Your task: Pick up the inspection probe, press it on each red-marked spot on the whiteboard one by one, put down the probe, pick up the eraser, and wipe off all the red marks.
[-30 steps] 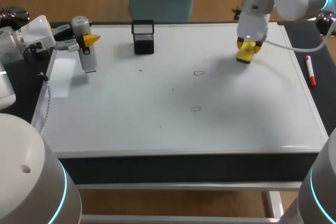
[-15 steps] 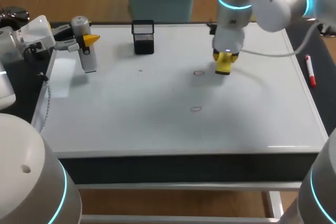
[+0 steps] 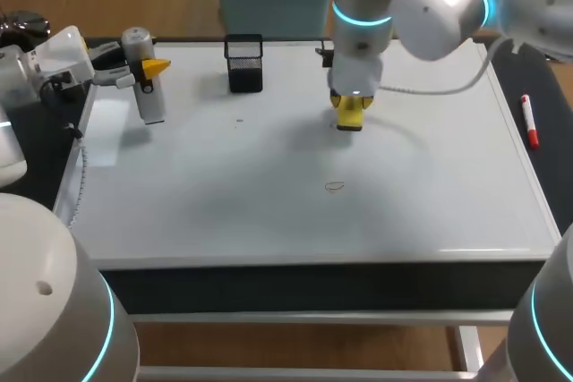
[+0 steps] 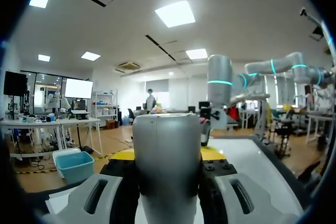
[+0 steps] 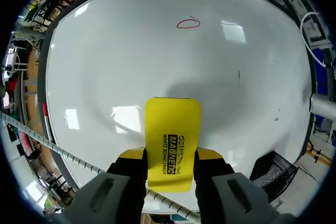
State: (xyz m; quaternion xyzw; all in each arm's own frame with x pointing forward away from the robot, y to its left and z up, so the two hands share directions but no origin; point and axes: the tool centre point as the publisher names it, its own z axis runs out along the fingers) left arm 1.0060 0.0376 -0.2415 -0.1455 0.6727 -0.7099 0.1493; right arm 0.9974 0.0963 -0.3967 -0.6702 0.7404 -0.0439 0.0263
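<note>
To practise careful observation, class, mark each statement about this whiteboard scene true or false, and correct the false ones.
1. The right claw grips a yellow eraser. True.
2. The left claw is empty. False: it holds the grey inspection probe.
3. Only one red mark shows on the whiteboard. True.
4. The black mesh holder lies tipped over at the board's near edge. False: it stands upright near the far edge.
5. The red marker stands in the mesh holder. False: it lies beside the whiteboard's right edge.
</note>
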